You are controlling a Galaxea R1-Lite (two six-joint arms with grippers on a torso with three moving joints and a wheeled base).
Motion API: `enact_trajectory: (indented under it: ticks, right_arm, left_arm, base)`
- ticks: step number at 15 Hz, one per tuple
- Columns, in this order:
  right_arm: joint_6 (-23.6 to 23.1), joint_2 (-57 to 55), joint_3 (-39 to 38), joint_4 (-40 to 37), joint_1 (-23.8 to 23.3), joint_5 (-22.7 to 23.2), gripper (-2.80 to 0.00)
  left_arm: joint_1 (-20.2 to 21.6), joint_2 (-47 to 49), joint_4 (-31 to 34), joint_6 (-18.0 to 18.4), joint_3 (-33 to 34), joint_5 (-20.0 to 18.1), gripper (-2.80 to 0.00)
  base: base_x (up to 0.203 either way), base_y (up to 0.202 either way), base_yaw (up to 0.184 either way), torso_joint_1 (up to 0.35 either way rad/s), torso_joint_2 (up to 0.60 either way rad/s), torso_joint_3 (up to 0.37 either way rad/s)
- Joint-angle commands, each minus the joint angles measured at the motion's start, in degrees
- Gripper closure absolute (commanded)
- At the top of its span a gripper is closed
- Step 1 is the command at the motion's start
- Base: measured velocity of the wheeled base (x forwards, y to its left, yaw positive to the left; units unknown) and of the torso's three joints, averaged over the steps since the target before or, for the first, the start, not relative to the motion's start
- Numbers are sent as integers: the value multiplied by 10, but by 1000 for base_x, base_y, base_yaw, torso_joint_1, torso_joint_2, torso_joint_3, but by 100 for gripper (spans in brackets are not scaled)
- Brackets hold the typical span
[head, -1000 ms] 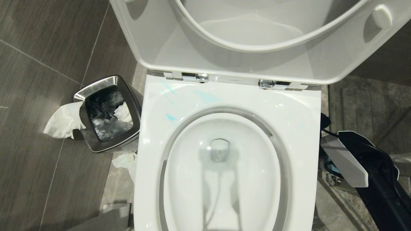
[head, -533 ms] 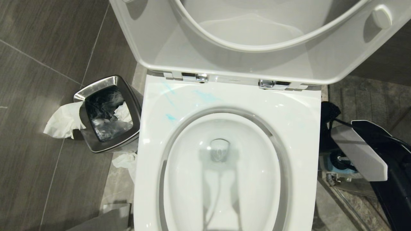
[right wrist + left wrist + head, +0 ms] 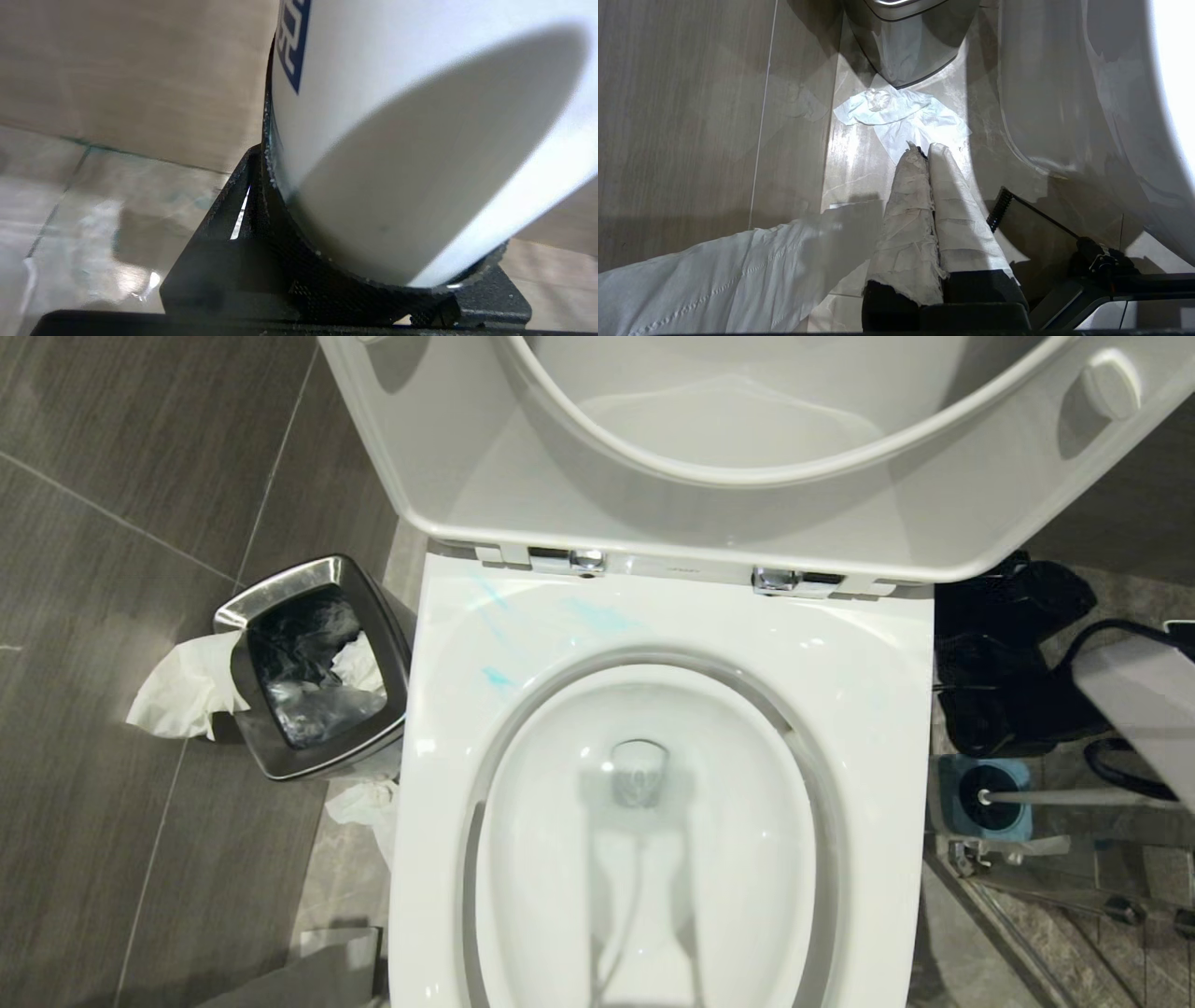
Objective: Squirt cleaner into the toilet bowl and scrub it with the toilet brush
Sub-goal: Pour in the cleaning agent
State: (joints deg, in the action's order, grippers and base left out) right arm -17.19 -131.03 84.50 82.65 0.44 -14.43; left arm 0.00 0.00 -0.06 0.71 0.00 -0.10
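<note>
Right gripper [image 3: 355,275] clamps a white cleaner bottle [image 3: 420,140] beside the toilet bowl [image 3: 644,859]; the toilet brush [image 3: 1055,796] stands in its blue holder [image 3: 948,784] nearby; left gripper [image 3: 924,154] pressed together, parked low. Set the bottle upright, clear of that handle.

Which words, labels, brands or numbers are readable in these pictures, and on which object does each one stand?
Nothing can be read with certainty.
Dark blue print on the white bottle held in the right tool: cut off at the picture's edge, unreadable.
Tiny marking between the hinges on the toilet bowl: too small to read.
</note>
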Motion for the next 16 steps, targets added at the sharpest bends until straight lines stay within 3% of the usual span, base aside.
enact_trajectory:
  ticks: [1, 5, 8, 16]
  right_arm:
    - [12, 118, -72, -16, -6, -7, 0]
    - [54, 262, -212, -61, -14, -14, 0]
    - [90, 372, -274, -131, -23, -1, 0]
    - [139, 633, -352, -429, -25, 103, 0]
  left_arm:
    - [0, 1, 0, 0, 0, 0, 0]
    - [0, 1, 0, 0, 0, 0, 0]
    - [0, 1, 0, 0, 0, 0, 0]
    - [0, 1, 0, 0, 0, 0, 0]
  base:
    - [0, 0, 0, 0, 0, 0]
    - [0, 0, 0, 0, 0, 0]
    - [0, 0, 0, 0, 0, 0]
    - [0, 0, 0, 0, 0, 0]
